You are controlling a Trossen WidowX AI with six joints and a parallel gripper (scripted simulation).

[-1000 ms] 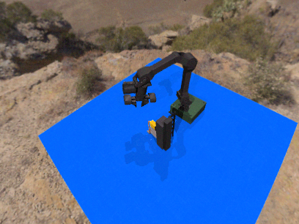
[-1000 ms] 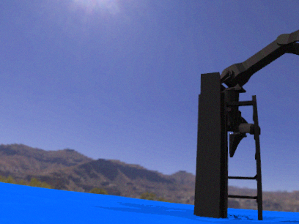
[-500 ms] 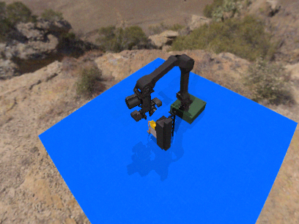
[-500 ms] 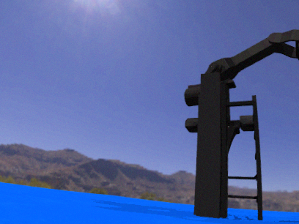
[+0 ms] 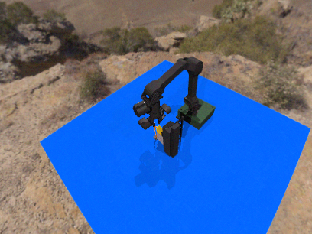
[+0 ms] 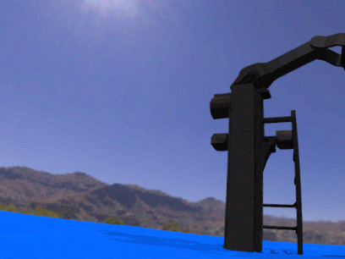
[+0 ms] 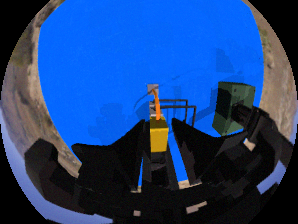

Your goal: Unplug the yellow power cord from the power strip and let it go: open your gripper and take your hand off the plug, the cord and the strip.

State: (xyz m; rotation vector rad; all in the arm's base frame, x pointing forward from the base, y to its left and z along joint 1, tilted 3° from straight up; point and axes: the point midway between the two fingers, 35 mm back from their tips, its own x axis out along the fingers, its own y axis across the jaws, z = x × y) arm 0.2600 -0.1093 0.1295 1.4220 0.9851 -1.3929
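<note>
With fingers part-open, hand (image 7: 158, 137) straddles yellow plug (image 7: 158, 135), ungripped.

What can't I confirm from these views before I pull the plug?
- Exterior view: yellow plug and gripper tips hidden behind the upright power strip.
- Top view: the plug shows small under the gripper; finger contact is unresolved.
- Wrist view: plug sits between the fingers; the socket and blades are hidden behind it.
</note>
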